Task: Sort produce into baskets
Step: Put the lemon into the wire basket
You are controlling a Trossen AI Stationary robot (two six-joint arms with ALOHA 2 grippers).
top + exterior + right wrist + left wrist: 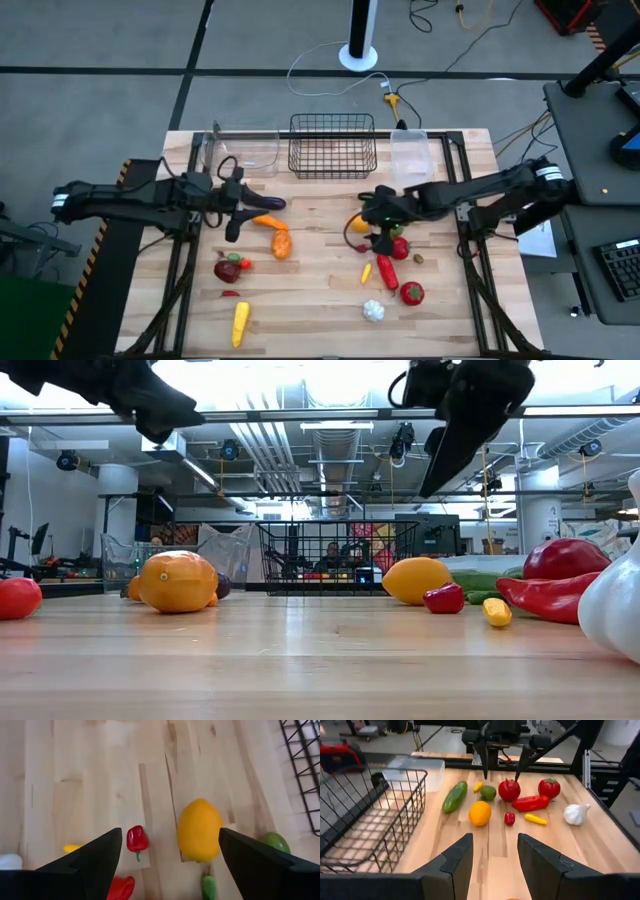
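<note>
Wooden table (320, 310), left wrist view reveals cucumber (455, 796), both grippers' jaws released, right gripper (167, 865) above lemon (199, 830).

The table (320, 300) is pale wood, smooth with visible grain and seams between planks. The basket (332, 146) is thin black wire mesh. Both bins (245, 150) are clear plastic (one (410, 155) looks frosted). The produce is glossy: the orange (199, 830), small red pepper (136, 839), garlic (576, 813).
</note>
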